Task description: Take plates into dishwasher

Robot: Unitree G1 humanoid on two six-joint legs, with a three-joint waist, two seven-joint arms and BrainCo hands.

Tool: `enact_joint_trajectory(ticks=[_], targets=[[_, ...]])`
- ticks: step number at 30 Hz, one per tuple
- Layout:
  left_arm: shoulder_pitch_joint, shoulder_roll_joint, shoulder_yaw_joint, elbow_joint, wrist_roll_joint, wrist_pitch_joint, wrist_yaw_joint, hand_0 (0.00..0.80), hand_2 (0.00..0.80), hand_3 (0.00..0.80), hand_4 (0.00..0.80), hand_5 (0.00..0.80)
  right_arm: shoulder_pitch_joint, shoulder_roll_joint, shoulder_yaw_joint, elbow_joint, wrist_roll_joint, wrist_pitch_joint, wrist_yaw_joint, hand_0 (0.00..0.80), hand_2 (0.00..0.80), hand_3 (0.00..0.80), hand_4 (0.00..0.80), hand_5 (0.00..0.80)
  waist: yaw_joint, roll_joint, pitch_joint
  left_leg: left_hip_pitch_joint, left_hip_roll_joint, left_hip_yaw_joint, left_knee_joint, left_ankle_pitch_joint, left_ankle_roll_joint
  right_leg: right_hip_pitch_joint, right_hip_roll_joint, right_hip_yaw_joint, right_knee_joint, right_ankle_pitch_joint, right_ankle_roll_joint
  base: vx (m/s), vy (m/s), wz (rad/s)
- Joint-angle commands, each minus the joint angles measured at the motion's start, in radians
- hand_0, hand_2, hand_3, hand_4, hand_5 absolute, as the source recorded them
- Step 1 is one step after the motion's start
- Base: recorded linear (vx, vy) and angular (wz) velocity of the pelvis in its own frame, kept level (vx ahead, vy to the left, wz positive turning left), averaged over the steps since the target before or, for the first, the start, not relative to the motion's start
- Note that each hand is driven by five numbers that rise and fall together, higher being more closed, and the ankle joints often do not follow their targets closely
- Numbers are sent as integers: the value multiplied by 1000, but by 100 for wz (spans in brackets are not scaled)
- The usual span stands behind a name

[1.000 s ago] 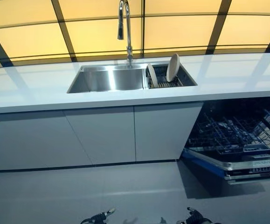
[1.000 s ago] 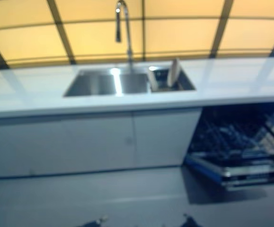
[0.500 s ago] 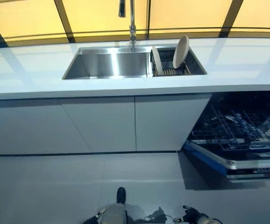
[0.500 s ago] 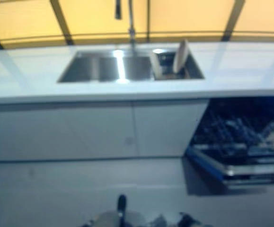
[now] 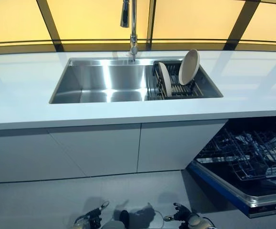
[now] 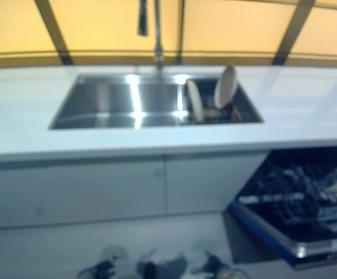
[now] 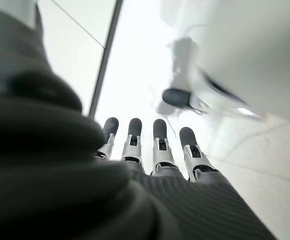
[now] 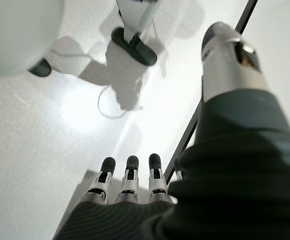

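The left hand [image 7: 150,155] hung low by the floor [image 5: 142,191], and its fingers [image 7: 159,142] were straight and relaxed. They held nothing and touched nothing. The right hand [image 8: 129,182] hung low too, near the left one. Its fingers [image 8: 128,175] were also straight and loose, with the thumb [image 8: 230,60] sticking out to the side, and it held nothing.

The two plates [image 5: 189,67] were far from both hands, up past the fingertips. They stood on edge in a dark dish rack [image 5: 180,88] in the right part of the steel sink [image 5: 104,83]. One plate leaned near the middle of the rack. The other plate [image 5: 164,78] stood at the rack's left end, apart from the first. A tall faucet [image 5: 130,26] stood behind the sink, in the white counter [image 5: 23,95].

The dishwasher [image 5: 252,162] was open, under the counter on the right-hand side. Its wire rack [image 5: 245,150] was pulled out. White cabinet doors [image 5: 104,148] were under the sink, in front of both hands.
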Motion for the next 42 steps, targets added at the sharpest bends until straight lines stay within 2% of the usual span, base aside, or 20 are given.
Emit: enact_joint_trajectory(ticks=[1,2,3,4,6,7,8,11,14,19,23,28,29,30,32,34,35,36,37,42], targets=[[0,0,-1,21,84,10,12,0,0,0,0,0,11,-31,-24,-64,32,-52,-42,0,0,0,0,0,-39,14,9,-58,-19,-59,60,14,28,-138,10,15,59,309,-15,210,40,48],[1,7,-1,22,83,12,10,0,0,0,0,0,8,-37,-21,-66,38,-54,-47,0,0,0,0,0,-58,28,17,-20,-10,-70,47,9,20,-202,23,2,33,292,-27,285,-83,55],[-4,19,-8,23,80,17,0,0,0,0,0,0,6,-49,-17,-73,49,-49,-45,0,0,0,0,0,-89,30,29,51,-8,-104,18,-5,9,-266,16,-14,-121,284,-37,363,-179,50],[-9,22,-13,23,79,18,-9,0,0,0,0,0,7,-55,-16,-71,57,-55,-42,0,0,0,0,0,-108,25,36,85,-14,-131,1,-22,3,-297,4,-9,-241,305,-28,386,-263,47],[-17,24,-16,30,89,7,-25,0,0,0,0,0,9,-59,-22,-62,65,-70,-38,0,0,0,0,0,-146,12,48,138,-24,-186,-5,-75,-4,-345,-8,35,-411,416,7,304,-218,65],[-20,24,-18,27,88,7,-28,0,0,0,0,0,5,-60,-28,-61,56,-75,-27,0,0,0,0,0,-155,14,58,157,-16,-193,8,-106,-6,-358,-11,39,-425,431,9,224,-179,87],[-19,25,-17,24,86,7,-29,0,0,0,0,0,-3,-60,-29,-59,40,-72,-18,0,0,0,0,0,-152,11,60,155,-10,-185,29,-125,-6,-343,-11,33,-409,405,5,153,-151,86],[4,7,0,35,70,-6,-12,0,0,0,0,0,-19,-60,-18,-50,17,-25,-4,0,0,0,0,0,-136,-3,42,162,6,-172,73,-139,-22,-271,-2,18,-403,364,-5,200,-170,74],[20,6,10,37,128,0,-44,0,0,0,0,0,-29,-80,-13,-57,-40,-8,61,0,0,0,0,0,-115,-19,23,184,24,-164,53,-135,-34,-202,5,-7,-448,344,-14,225,-152,39],[23,42,-4,19,155,11,-40,0,0,0,0,0,-56,-143,92,-132,-143,-51,257,0,0,0,0,0,-83,-38,12,188,47,-169,14,-121,-55,-161,9,-32,-477,328,-12,107,-118,-2],[25,88,2,3,178,29,-51,0,0,0,0,0,-82,-202,160,-284,-122,-42,393,0,0,0,0,0,-70,-49,20,196,60,-168,-7,-113,-63,-161,5,-46,-470,323,-6,48,-80,0],[38,121,33,-17,189,43,-59,0,0,0,0,0,-95,-296,181,-568,-72,20,620,0,0,0,0,0,-85,-57,26,201,68,-151,-14,-113,-65,-171,2,-42,-458,320,0,8,-12,-3],[38,121,33,-17,189,43,-59,0,0,0,0,0,-95,-296,181,-568,-72,20,620,0,0,0,0,0,-85,-57,26,201,68,-151,-14,-113,-65,-171,2,-42,-458,320,0,11,0,-9],[46,137,43,-23,182,47,-67,0,0,0,0,0,-97,-367,184,-765,16,72,759,0,0,0,0,0,-98,-59,26,203,71,-139,-17,-113,-67,-175,1,-37,-454,319,3,0,0,0],[54,150,51,-25,173,46,-74,0,0,0,0,0,-103,-448,172,-998,194,138,915,0,0,0,0,0,-115,-60,26,205,73,-123,-19,-114,-69,-179,0,-30,-450,319,6,10,24,-5],[56,153,52,-18,163,40,-80,0,0,0,0,0,-119,-486,124,-1182,405,212,1030,0,0,0,0,0,-130,-59,24,205,76,-107,-18,-115,-71,-189,-3,-22,-442,318,9,-1,17,-2],[56,152,52,-18,163,40,-80,0,0,0,0,0,-119,-487,121,-1189,415,215,1033,0,0,0,0,0,-130,-59,24,205,76,-106,-18,-115,-71,-190,-3,-21,-442,318,9,-7,32,-6],[62,150,53,-12,165,28,-84,0,0,0,0,0,-134,-482,65,-1285,551,267,1068,0,0,0,0,0,-137,-58,23,206,77,-97,-17,-117,-71,-195,-6,-16,-437,317,12,-4,29,-15],[66,147,52,-7,164,20,-85,0,0,0,0,0,-146,-475,24,-1325,639,291,1074,0,0,0,0,0,-141,-57,21,206,78,-91,-16,-118,-71,-198,-7,-14,-434,318,15,-3,34,-23],[84,141,38,6,171,-2,-94,0,0,0,0,0,-212,-438,-145,-1371,924,320,1028,0,0,0,0,0,-152,-50,8,212,80,-77,-12,-132,-68,-201,-12,1,-428,314,25,-3,17,-18]])
